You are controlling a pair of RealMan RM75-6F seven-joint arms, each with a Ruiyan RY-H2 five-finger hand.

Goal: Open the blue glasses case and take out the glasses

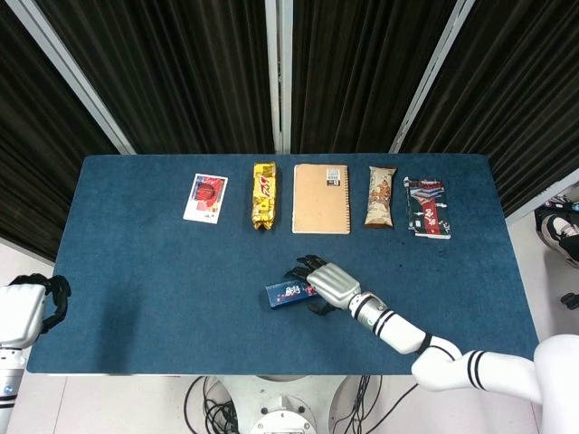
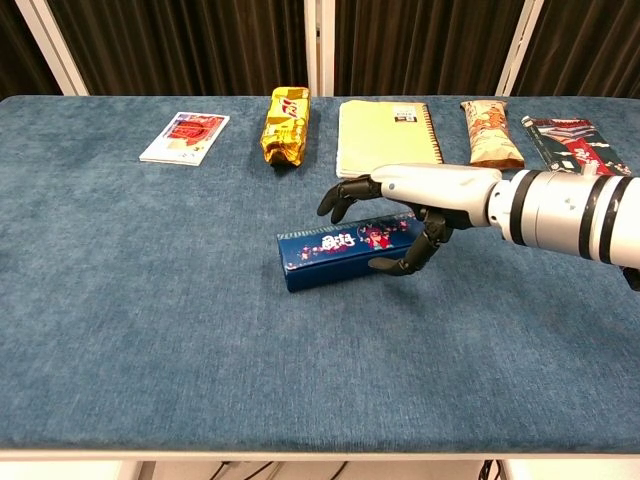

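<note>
The blue glasses case (image 2: pixel 345 256) lies shut on the counter (image 2: pixel 150 330), its right end under the right hand (image 2: pixel 415 205). The fingers (image 2: pixel 340 198) arch over the far edge while the thumb curls in against the near face — a loose clasp around the end rather than a firm grip, as far as the chest view shows. From the head view the right hand (image 1: pixel 324 283) covers the case's right end, and most of the case (image 1: pixel 288 293) sticks out to the left of the fingers.

The risk, as I judge it, is in the opening. With one hand holding only one end, prying at the lid could swivel the case on the cloth or tip it — the free end has nothing bracing it. If the lid springs open suddenly, the glasses inside may tumble out. The left hand (image 1: pixel 25 307) hangs off the counter's corner, well away from the case, fingers curled in on nothing.
</note>
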